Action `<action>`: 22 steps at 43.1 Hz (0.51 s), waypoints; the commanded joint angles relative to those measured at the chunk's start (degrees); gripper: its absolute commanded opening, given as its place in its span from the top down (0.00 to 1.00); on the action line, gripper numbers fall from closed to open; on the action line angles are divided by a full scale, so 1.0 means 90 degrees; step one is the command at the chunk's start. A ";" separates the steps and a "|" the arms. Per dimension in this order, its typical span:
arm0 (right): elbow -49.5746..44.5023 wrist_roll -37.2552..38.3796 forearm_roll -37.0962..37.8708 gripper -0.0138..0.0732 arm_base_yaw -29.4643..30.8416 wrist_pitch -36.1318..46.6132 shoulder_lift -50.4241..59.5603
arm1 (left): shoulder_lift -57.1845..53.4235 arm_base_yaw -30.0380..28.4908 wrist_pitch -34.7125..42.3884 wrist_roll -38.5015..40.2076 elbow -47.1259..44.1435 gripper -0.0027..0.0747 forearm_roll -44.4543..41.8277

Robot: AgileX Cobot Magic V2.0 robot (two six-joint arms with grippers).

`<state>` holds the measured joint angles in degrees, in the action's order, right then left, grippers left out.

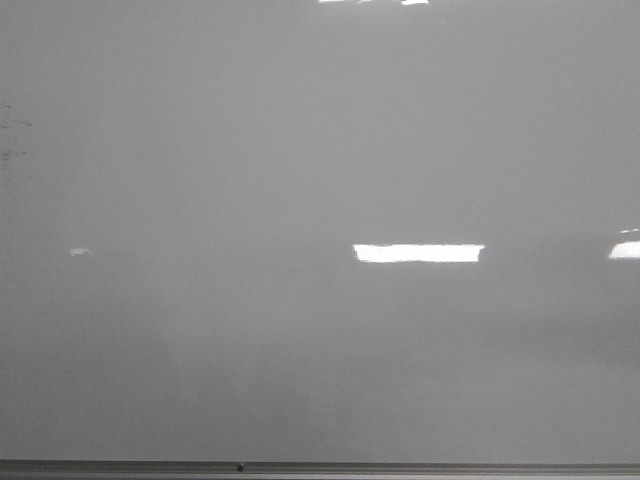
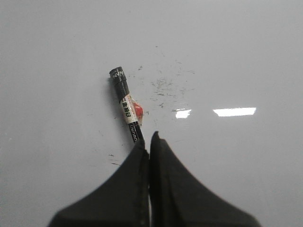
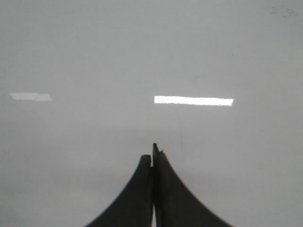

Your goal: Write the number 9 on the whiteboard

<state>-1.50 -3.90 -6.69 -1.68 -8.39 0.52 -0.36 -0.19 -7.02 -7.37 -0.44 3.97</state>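
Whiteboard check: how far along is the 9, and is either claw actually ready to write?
Done: the left claw is shut on a black marker, its far end pointing at the whiteboard. In hand: nothing more than that grip; neither arm shows in the front view. Left: the whole 9, since the board shows only light reflections and faint old smudges. The right claw is shut and empty.

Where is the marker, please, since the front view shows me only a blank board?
Observer: The left gripper is shut on the marker, in front of the whiteboard.
Operator: Thanks. Does the right gripper hold anything?
Observer: No, the right gripper is shut with nothing showing between its fingers.
Operator: Is there any ink near the marker?
Observer: Only faint black specks on the board beside it.
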 commanded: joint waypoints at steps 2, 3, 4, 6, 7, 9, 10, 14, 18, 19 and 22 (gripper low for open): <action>0.0014 -0.0019 0.0069 0.91 0.0045 0.0610 0.0129 | -0.0111 0.0042 0.0583 0.0077 -0.0006 0.99 0.0058; 0.0014 -0.0019 0.0065 0.91 0.0045 0.0651 0.0129 | -0.0111 0.0042 0.0627 0.0077 -0.0006 0.99 0.0058; 0.0014 -0.0019 0.0065 0.91 0.0045 0.0702 0.0129 | -0.0111 0.0042 0.0663 0.0077 -0.0006 0.99 0.0058; 0.0022 -0.0019 0.0065 0.91 0.0045 0.0799 0.0129 | -0.0111 0.0042 0.0721 0.0077 -0.0006 0.99 0.0058; 0.0022 -0.0019 0.0065 0.91 0.0045 0.0847 0.0129 | -0.0111 0.0042 0.0780 0.0077 -0.0006 0.99 0.0058; 0.0052 -0.0019 0.0065 0.91 0.0045 0.0932 0.0129 | -0.0111 0.0042 0.0780 0.0077 -0.0006 0.99 0.0058; 0.0096 -0.0019 0.0065 0.91 0.0045 0.0932 0.0129 | -0.0111 0.0042 0.0847 0.0077 -0.0006 0.99 0.0058; 0.0365 -0.0019 0.0065 0.91 0.0045 0.0829 0.0129 | -0.0111 0.0029 0.1366 0.0077 0.0057 0.99 0.0058; 0.0910 -0.0019 0.0062 0.91 0.0045 0.0424 0.0127 | -0.0111 0.0029 0.1671 0.0077 0.0443 0.99 0.0058; 0.1142 -0.0019 0.0062 0.91 0.0045 0.0184 0.0122 | -0.0096 0.0029 0.1629 0.0077 0.0645 0.99 0.0058; 0.1673 -0.0019 0.0062 0.91 0.0045 -0.0357 0.0048 | 0.0015 0.0029 0.1289 0.0077 0.1173 0.99 0.0058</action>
<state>6.27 -3.90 -6.69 -1.68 -10.95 0.52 -0.36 -0.19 0.50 -7.37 3.41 3.97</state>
